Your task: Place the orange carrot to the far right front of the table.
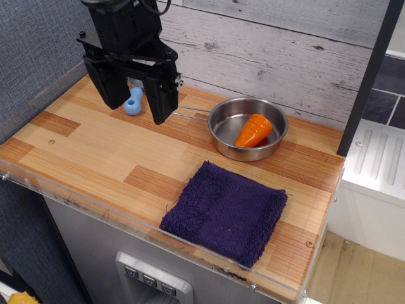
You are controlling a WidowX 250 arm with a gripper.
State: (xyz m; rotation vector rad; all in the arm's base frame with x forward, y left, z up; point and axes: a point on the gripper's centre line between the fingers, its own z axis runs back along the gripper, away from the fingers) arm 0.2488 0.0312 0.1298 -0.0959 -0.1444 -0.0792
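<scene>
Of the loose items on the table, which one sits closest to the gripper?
The blue scoop: it lies below and just behind the open gripper, at the back left. The carrot in the pan and the towel lie further right.

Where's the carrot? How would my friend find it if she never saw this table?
Look at the wooden table, then find the round steel pan near the back wall, behind the dark purple towel. The orange carrot lies inside that pan. It is the only bright orange thing here; the light blue scoop sits far off, by the open gripper.
</scene>
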